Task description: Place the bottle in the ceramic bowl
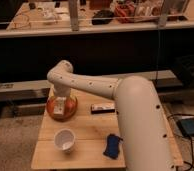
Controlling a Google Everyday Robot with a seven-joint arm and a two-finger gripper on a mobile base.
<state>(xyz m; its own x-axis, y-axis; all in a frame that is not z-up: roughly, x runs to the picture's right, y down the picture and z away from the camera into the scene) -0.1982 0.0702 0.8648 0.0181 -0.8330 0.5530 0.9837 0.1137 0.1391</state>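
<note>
The glossy orange-brown ceramic bowl (70, 111) stands at the back left of the wooden table (90, 132). My gripper (60, 106) hangs straight down from the white arm's wrist (61, 80) and sits inside or just above the bowl's opening. A pale shape at the gripper's tip lies over the bowl's middle. I cannot tell whether it is the bottle or part of the gripper. No bottle shows anywhere else on the table.
A small white cup (65, 140) stands in front of the bowl. A dark flat bar with a pale end (103, 107) lies to the bowl's right. A blue object (111, 146) lies near the front edge. My arm's large white link (140, 125) covers the table's right side.
</note>
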